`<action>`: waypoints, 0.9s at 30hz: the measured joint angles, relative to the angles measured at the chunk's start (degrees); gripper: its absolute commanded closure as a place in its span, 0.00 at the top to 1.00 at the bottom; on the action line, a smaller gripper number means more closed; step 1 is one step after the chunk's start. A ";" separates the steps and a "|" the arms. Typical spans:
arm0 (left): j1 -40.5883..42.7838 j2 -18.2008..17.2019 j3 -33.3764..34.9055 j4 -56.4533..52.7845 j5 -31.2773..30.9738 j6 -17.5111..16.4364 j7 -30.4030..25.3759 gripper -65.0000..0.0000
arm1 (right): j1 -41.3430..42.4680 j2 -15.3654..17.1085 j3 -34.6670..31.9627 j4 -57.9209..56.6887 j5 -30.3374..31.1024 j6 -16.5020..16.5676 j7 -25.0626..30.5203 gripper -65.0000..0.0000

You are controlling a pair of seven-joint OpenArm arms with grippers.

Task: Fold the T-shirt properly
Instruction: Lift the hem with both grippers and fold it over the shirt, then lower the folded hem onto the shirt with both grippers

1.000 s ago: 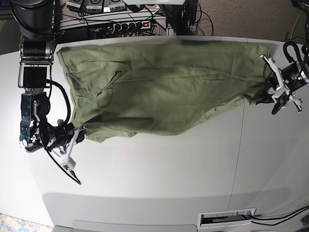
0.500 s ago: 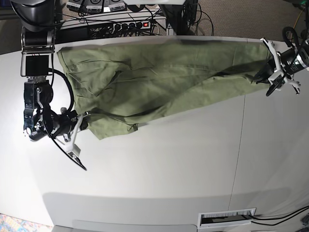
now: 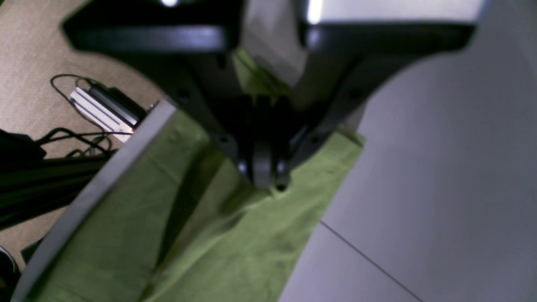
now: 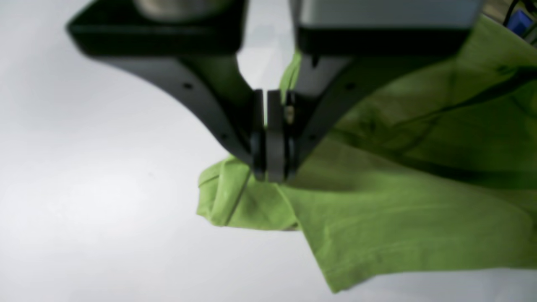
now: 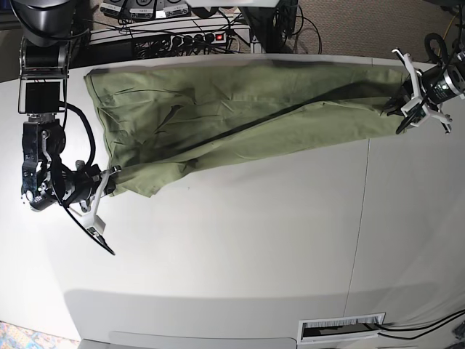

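T-shirt (image 5: 240, 116): olive-green cotton, soft, matte, creased, with stitched hems; spread long across the far half of the table (image 5: 254, 247), one fold line running diagonally through it, its far edge lying along the table's rim.

Table: smooth white top, rounded corners, a thin seam crossing it.

Left gripper (image 5: 404, 109): black fingers with white brackets, pressed together and pinching a corner of the T-shirt near the table's far edge.

Right gripper (image 5: 109, 180): same build, jaws pinching a bunched, folded sleeve (image 4: 235, 201) of the T-shirt well above the tabletop.

Power strip (image 5: 192, 38): beyond the table's far edge, among black cables.

Vent slot (image 5: 341, 327): white, at the near edge.
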 measured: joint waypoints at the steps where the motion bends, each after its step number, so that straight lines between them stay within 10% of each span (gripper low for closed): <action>1: 0.02 0.00 0.00 0.00 0.00 0.00 -0.02 0.00 | 0.00 0.00 0.00 0.00 0.55 0.00 -0.44 0.00; 22: 0.02 0.00 0.00 0.00 1.68 0.00 0.00 0.00 | -7.61 0.13 0.00 0.15 5.70 1.97 -1.97 0.00; 27: 0.02 0.00 0.00 0.00 4.98 0.35 0.02 0.37 | -7.58 0.13 0.00 0.15 1.88 2.14 1.18 0.00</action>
